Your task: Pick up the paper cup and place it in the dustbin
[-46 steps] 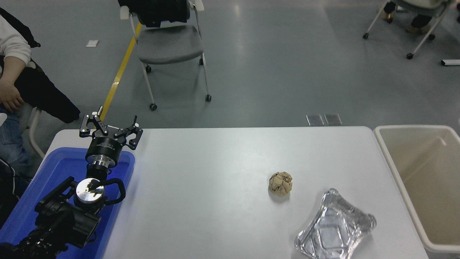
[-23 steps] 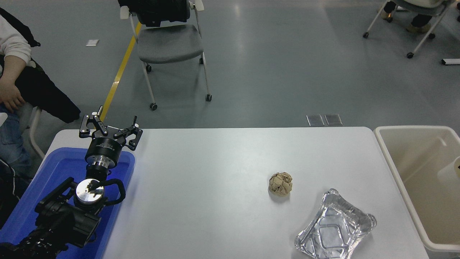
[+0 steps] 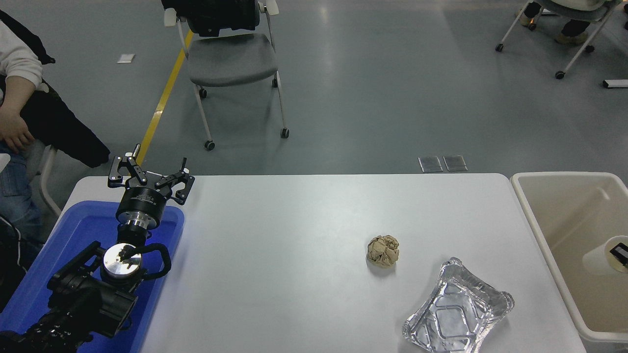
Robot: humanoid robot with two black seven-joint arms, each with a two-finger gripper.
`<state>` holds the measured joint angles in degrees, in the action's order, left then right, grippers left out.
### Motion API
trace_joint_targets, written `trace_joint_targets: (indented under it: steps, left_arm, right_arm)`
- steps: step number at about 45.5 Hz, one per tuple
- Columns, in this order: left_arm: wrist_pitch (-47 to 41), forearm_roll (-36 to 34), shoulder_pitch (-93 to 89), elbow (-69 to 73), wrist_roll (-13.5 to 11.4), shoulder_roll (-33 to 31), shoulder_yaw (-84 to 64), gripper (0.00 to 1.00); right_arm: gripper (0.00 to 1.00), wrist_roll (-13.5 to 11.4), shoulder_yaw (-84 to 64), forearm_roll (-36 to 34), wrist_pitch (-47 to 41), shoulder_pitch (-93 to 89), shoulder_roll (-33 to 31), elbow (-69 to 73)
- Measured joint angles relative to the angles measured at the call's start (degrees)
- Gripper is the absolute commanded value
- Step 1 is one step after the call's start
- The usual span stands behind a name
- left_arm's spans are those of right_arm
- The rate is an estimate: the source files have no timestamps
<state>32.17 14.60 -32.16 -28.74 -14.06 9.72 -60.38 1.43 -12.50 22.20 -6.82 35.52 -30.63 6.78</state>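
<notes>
Right gripper [image 3: 620, 255] is showing only as a black sliver at the picture's right edge, sitting at the mouth of the small white tapered paper cup [image 3: 599, 256]. Whether it is clenched on the cup or already released, I cannot tell; too little is in view.

Cup is lying tilted, mouth to the right, inside the outline of the large beige rectangular plastic dustbin [image 3: 539, 230], toward the bin's right wall. Whether it is hanging above the floor of the bin or resting on it, I cannot tell.

Judgement: the placing step is under way. To do it well, the cup should be well inside the rim and clear of the walls before any release, so that it is not bouncing out onto the white table [image 3: 294, 245].

Crumpled brown paper ball [image 3: 383, 250] and crinkled silver foil tray [image 3: 457, 314] are sitting near the table's right near corner, apart from the bin.

Left gripper [image 3: 149, 179] is parked, spread wide, over the blue plastic tray [image 3: 78, 220] at the table's left edge.
</notes>
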Motion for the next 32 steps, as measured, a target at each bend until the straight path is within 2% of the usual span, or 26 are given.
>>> trace_joint_targets:
  steps: [14,20,22,32]
  left_arm:
    - [0.0,0.0,0.0,0.0,0.0,0.0,0.0,0.99]
    - [0.0,0.0,0.0,0.0,0.0,0.0,0.0,0.99]
    - [0.0,0.0,0.0,0.0,0.0,0.0,0.0,0.99]
    - [0.0,0.0,0.0,0.0,0.0,0.0,0.0,0.99]
  right_arm:
    - [1.00,0.1,-0.2,-0.3,1.6,1.9,-1.8,2.8]
    - [1.00,0.1,-2.3,-0.3,1.8,6.5,-7.7,10.2]
    - [1.00,0.1,-4.1,-0.3,1.8,10.4,-11.4,15.0]
    - [1.00,0.1,-13.5,-0.4,1.6,24.1,-17.6,23.9]
